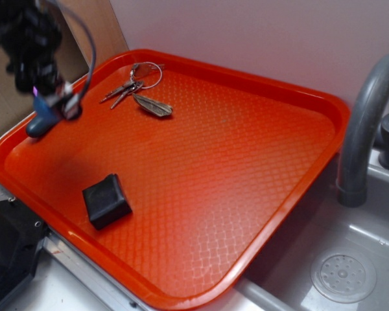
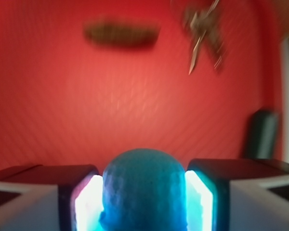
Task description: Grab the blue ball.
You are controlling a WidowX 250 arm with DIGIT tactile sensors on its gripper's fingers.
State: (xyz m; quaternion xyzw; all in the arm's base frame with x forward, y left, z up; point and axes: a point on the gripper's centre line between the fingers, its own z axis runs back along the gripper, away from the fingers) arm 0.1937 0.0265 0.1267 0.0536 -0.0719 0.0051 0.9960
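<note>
Even, soft light with faint glare on the red tray (image 1: 259, 175); the arm at upper left is motion-blurred, the wrist view blurred throughout, its fingers (image 2: 86, 204) glowing overexposed.

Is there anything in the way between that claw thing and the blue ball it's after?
Nothing visible. The wrist view shows the blue ball already sitting between the two fingers of the gripper. The keys and the black block lie elsewhere on the red tray.

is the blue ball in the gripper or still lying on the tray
In the gripper: the blue ball sits between both fingers, above the tray.
</note>
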